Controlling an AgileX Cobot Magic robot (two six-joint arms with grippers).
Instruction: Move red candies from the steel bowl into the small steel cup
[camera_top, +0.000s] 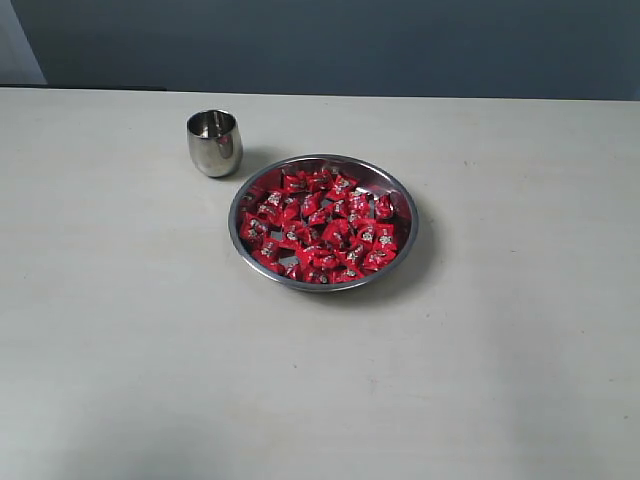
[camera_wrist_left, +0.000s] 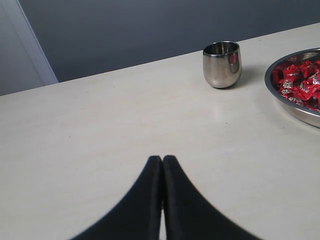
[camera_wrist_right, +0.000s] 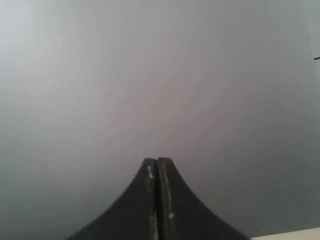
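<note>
The red candies (camera_top: 322, 228) are heaped in the steel bowl (camera_top: 233, 226) at the middle of the counter (camera_top: 120, 330). The small steel cup (camera_top: 214, 143) is placed just beside its far-left rim. The left end effector (camera_wrist_left: 162, 161) is pressed together, empty, well apart from both. The right end effector (camera_wrist_right: 157, 163) is likewise pressed together, seen against a grey wall (camera_wrist_right: 160, 75).

- The exterior view looks down at a slant across the table (camera_top: 120, 350) toward the dark wall (camera_top: 350, 40), showing the whole bowl (camera_top: 378, 178) and cup (camera_top: 214, 143).
- The left wrist view sits low over the table, looking past the left gripper (camera_wrist_left: 162, 159); it shares the cup and part of the bowl.
- The right wrist view, behind the right gripper (camera_wrist_right: 157, 161), faces grey wall, with only 1 sliver of table.
</note>
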